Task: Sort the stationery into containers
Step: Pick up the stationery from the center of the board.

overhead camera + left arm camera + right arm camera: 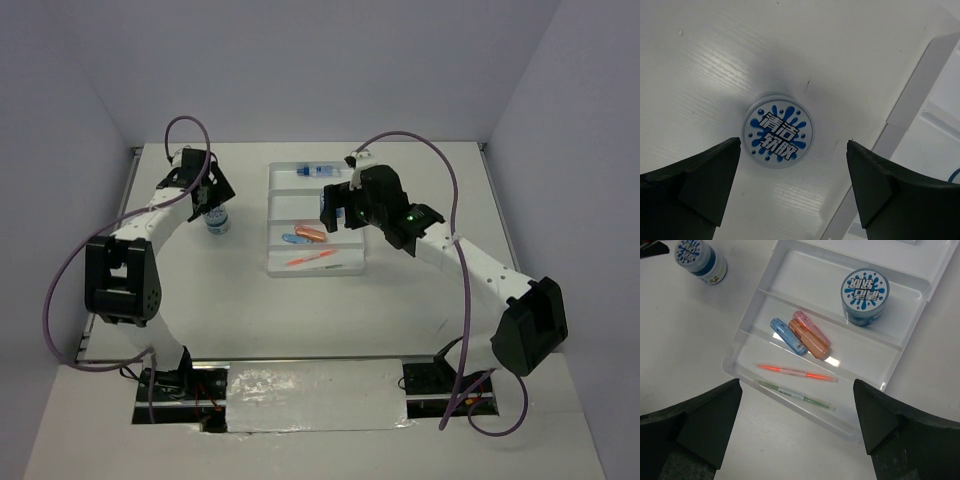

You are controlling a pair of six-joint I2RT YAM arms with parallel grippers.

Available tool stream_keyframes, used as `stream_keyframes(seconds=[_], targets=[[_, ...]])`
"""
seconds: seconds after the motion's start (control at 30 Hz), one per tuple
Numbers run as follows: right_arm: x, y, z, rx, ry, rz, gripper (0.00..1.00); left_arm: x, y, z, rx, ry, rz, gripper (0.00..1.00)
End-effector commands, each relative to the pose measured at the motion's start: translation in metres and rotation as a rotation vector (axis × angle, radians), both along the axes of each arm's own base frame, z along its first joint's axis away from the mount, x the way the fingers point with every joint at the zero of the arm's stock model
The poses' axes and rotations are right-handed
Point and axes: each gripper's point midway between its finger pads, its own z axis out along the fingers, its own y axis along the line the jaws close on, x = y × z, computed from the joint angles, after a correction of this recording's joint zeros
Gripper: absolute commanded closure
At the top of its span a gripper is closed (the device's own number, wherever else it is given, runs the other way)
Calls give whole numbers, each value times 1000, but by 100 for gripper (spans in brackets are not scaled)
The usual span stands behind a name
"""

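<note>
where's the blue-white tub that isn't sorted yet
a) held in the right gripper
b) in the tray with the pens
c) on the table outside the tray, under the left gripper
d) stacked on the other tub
c: the tub stands on the table outside the tray, under the open left gripper; the other tub sits alone in a tray compartment.

Two tubs [865, 290]; three sticks [801, 336]; two pens [795, 372]

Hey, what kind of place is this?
Likely a robotics lab cell: plain white walls enclose a white table, with two black-and-white robot arms bolted at its near edge.
</note>
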Motion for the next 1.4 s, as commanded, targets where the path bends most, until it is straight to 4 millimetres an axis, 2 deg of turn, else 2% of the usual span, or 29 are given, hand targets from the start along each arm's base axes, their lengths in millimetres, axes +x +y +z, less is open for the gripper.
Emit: stream_keyframes(seconds=[0.0,0.2,0.43,0.53,0.57,0.6,0.7,0.73,0.77,0.8,0.83,0.87,0.9,0.97,1.0,1.07,1.1,1.17,1.23,1.33,1.37], targets=[[5,11,14,52,-35,30,0,10,-8,-6,-16,35,-39,1],[6,15,7,37,-30,47,0,13,3,-28,28,94,2,1],[10,18,5,35,-27,53,0,12,1,-46,25,116,-14,1],[10,18,3,30,-23,52,0,14,1,-51,29,122,-20,14],[12,17,3,27,-25,44,0,15,1,-51,31,117,-26,26],[11,17,2,25,-25,46,0,16,0,-51,29,112,-29,31],[11,16,4,23,-28,43,0,17,3,-51,37,117,-32,63],[12,15,4,19,-31,37,0,18,4,-49,38,116,-33,90],[13,13,5,18,-35,30,0,16,3,-48,38,123,-37,100],[13,12,6,13,-40,25,0,15,1,-46,36,119,-40,100],[14,10,6,9,-41,17,0,12,-1,-35,30,95,-54,100],[15,6,9,4,-53,-2,0,15,-6,-24,26,52,-70,100],[16,4,10,2,-58,-17,0,15,-18,2,20,-16,-100,100],[18,-3,15,1,-77,-57,0,19,-37,29,19,-111,-174,100],[19,-6,15,5,-79,-75,0,18,-59,51,16,-171,-234,100],[20,-16,19,7,-92,-135,0,18,-94,76,-1,-244,-358,100],[21,-21,20,7,-95,-166,0,20,-105,86,-5,-273,-398,100],[20,-32,25,17,-105,-225,0,21,-133,95,-30,-317,-471,100],[17,-35,30,33,-107,-240,0,24,-147,99,-33,-337,-505,100],[10,-35,40,65,-117,-227,0,33,-173,93,-32,-357,-553,100],[8,-36,43,69,-122,-225,0,35,-182,86,-37,-348,-572,100]])
